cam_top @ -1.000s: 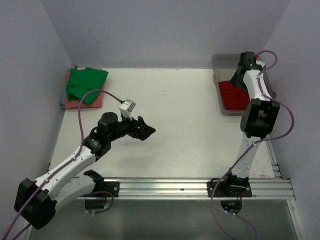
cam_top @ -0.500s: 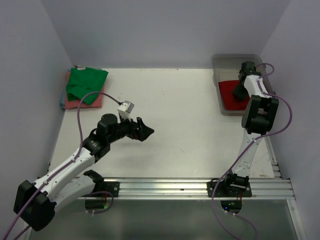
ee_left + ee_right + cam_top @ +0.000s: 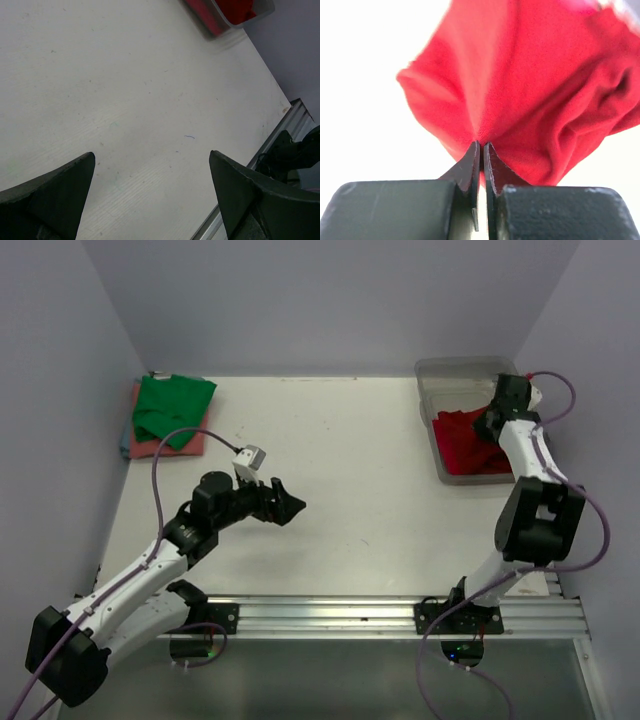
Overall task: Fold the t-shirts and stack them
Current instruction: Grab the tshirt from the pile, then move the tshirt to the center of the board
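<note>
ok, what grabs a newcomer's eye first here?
The bright red cloth t-shirt, pinched by the shut right hand in the clear plastic tub at far right. Then the green t-shirt lying on a salmon pink one in the far left corner, and the open left hand above the white table.

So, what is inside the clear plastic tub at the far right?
A bunched red t-shirt lies in the tub, with a fold of it pinched by the right gripper. Anything under the cloth is covered and cannot be seen.
</note>
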`<state>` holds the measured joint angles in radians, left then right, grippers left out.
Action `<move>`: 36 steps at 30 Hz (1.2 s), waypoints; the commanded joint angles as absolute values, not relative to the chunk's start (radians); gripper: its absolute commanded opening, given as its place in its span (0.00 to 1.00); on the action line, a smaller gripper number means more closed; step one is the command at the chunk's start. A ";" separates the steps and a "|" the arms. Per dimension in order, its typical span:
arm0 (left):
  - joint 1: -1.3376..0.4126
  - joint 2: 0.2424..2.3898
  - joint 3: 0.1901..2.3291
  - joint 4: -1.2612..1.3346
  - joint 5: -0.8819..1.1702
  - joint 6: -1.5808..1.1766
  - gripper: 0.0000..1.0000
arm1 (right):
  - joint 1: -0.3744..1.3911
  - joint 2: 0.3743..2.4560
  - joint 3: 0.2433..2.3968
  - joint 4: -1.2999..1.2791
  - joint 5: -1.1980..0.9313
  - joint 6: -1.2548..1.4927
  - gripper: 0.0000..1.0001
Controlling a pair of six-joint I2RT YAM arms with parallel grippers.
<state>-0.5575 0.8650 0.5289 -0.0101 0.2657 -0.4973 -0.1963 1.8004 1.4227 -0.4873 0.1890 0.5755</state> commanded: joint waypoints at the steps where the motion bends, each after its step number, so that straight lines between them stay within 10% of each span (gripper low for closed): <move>1: -0.561 0.850 0.523 0.026 0.261 -0.506 1.00 | -0.181 1.507 1.312 -0.261 0.134 0.583 0.00; 16: -0.561 0.778 0.534 -0.032 0.121 -0.529 1.00 | -0.008 1.152 1.126 0.087 -0.906 0.563 0.00; 26: -0.561 0.575 0.569 -0.188 -0.165 -0.575 1.00 | 0.359 1.257 1.233 -0.355 -0.999 0.155 0.00; 29: -0.561 0.551 0.595 -0.253 -0.271 -0.595 1.00 | 0.454 1.386 1.327 -0.573 -0.759 0.035 0.37; 32: -0.561 0.537 0.610 -0.273 -0.299 -0.597 1.00 | 0.503 1.468 1.379 -0.634 -0.404 0.072 0.41; 34: -0.561 0.535 0.618 -0.281 -0.301 -0.597 1.00 | 0.506 1.502 1.403 -0.661 -0.269 0.127 0.72; 36: -0.561 0.537 0.620 -0.288 -0.305 -0.600 1.00 | 0.505 1.531 1.419 -0.683 -0.186 0.156 0.77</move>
